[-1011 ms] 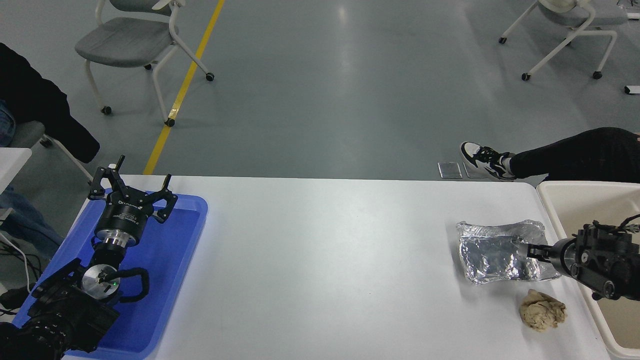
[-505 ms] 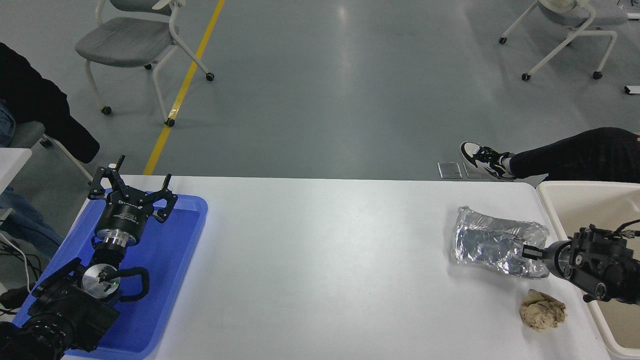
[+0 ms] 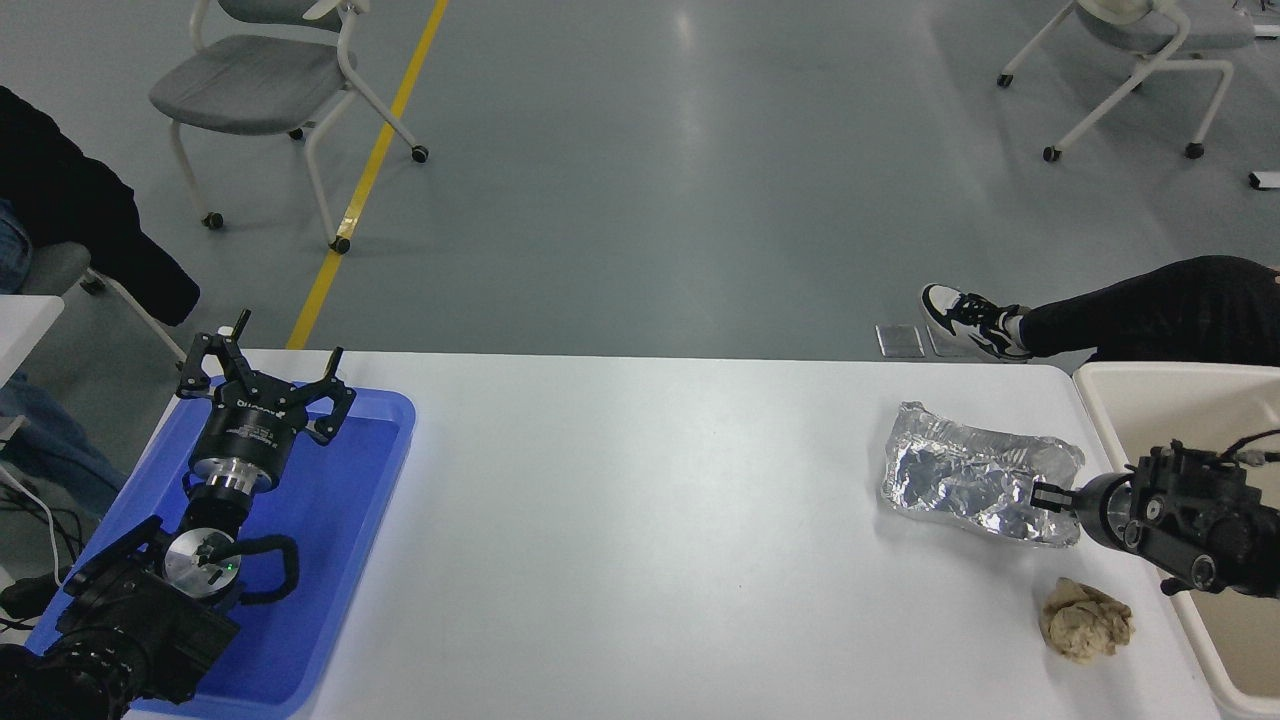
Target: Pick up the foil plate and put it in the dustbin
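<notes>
The right arm reaches in from the right edge, wrist tilted steeply down, pointing left. The right gripper (image 3: 1045, 495) has its fingers closed on the foil plate (image 3: 960, 478) (its near right edge). The left gripper (image 3: 262, 385), parked lower left, points away, fingers spread.

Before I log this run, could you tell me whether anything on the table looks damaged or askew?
The foil plate is crumpled and sits skewed, with the right hand at its near-right rim. A crumpled tan paper ball lies loose beside the dustbin.
</notes>
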### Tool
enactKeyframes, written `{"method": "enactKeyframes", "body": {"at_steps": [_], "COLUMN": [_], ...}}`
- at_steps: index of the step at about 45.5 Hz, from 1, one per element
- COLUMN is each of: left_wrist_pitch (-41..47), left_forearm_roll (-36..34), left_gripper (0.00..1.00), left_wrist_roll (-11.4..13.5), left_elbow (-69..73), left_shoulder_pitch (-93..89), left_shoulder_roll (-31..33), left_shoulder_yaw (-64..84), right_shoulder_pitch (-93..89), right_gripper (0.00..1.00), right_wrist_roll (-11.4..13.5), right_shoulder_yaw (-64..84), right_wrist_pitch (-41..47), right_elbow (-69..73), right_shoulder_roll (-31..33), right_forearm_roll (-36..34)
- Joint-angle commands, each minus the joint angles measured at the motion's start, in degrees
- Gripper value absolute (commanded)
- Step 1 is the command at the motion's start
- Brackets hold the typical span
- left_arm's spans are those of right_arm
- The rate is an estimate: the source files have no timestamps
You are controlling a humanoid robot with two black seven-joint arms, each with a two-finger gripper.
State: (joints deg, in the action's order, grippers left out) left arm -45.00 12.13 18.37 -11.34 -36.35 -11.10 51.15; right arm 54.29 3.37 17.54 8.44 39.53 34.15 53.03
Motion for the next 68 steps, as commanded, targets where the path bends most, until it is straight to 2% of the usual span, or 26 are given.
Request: {"method": "enactKeyframes", "body": {"at_steps": [1, 6, 14, 27, 38, 53, 60, 68], "left_wrist_pitch": [0.00, 0.00, 0.00, 0.00, 0.00, 0.00, 0.00, 0.00], "left_forearm_roll": [0.00, 0.00, 0.00, 0.00, 0.00, 0.00, 0.00, 0.00], "left_gripper": [1.00, 1.00, 1.00, 1.00, 1.00, 1.00, 1.00, 1.00], "left_wrist_roll": [0.00, 0.00, 0.00, 0.00, 0.00, 0.00, 0.09, 0.09], "left_elbow": [0.00, 0.00, 0.00, 0.00, 0.00, 0.00, 0.00, 0.00], "left_shoulder_pitch": [-0.04, -0.04, -0.04, -0.04, -0.04, -0.04, -0.04, 0.05], "left_shoulder_roll": [0.03, 0.03, 0.03, 0.03, 0.03, -0.06, -0.06, -0.15], "left_shoulder_yaw": [0.00, 0.00, 0.00, 0.00, 0.00, 0.00, 0.00, 0.00], "right_shoulder_pitch": [17.23, 29.70, 50.62, 73.67, 77.63, 80.44, 79.57, 72.10], "right_gripper": [0.00, 0.00, 0.00, 0.00, 0.00, 0.00, 0.00, 0.00], "right_wrist_roll": [-0.12, -0.21, -0.47, -3.37, -3.37, -3.02, -2.93, -3.20], "right_shoulder_yaw": [12.85, 21.90, 38.07, 54.52, 56.11, 61.73, 66.39, 67.36], "right_wrist_pitch": [1.49, 4.83, 10.54, 20.21, 21.36, 21.62, 21.62, 21.18], "right_elbow": [17.06, 23.92, 32.01, 40.80, 42.12, 40.98, 35.37, 24.56], "right_shoulder_roll": [11.90, 15.51, 15.51, 6.90, 2.86, 3.73, 6.63, 15.06], "right_forearm_roll": [-0.29, -0.38, -1.78, -9.96, -13.56, -14.18, -13.48, -9.62]}}
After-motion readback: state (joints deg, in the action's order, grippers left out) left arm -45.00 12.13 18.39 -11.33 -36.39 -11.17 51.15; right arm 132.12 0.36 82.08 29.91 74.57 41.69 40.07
